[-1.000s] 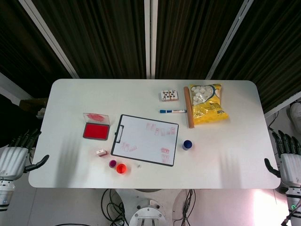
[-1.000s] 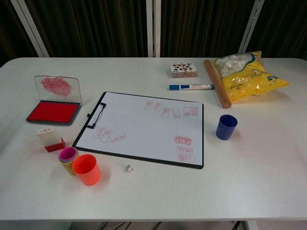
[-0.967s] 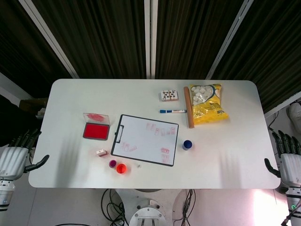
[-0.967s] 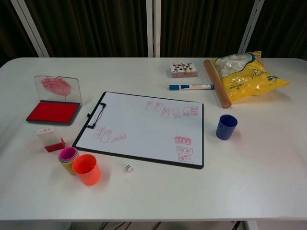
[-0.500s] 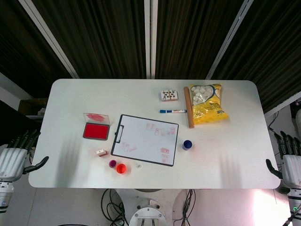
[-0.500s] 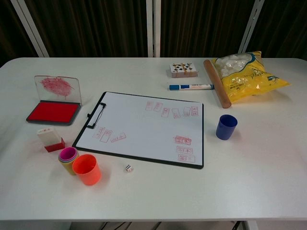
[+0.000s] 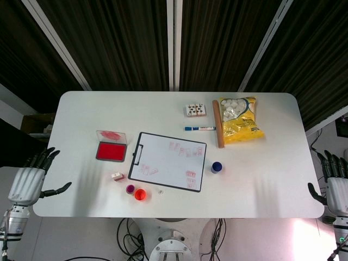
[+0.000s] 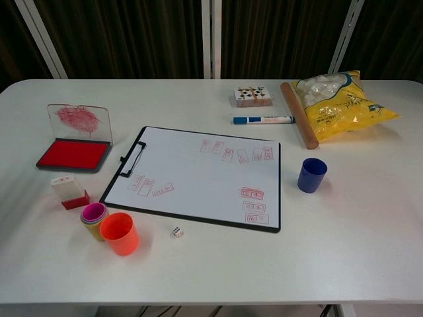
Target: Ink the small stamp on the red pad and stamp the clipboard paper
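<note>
This round is just getting under way: my left hand [image 7: 30,182] is moving in over the table's left edge with fingers spread and holding nothing, and my right hand [image 7: 336,186] hangs off the right edge, likewise spread and bare. The small stamp [image 8: 69,191] stands upright on the table [image 7: 272,179], untouched, between the open red ink pad [image 8: 73,153] and the stacked cups [image 8: 109,226], just left of the clipboard [image 8: 198,177]. The paper already carries several red imprints, so I judge earlier stampings are done. Left to do: finish reaching in, grasp the stamp, press it on the pad, then press it on a bare patch of paper.
</note>
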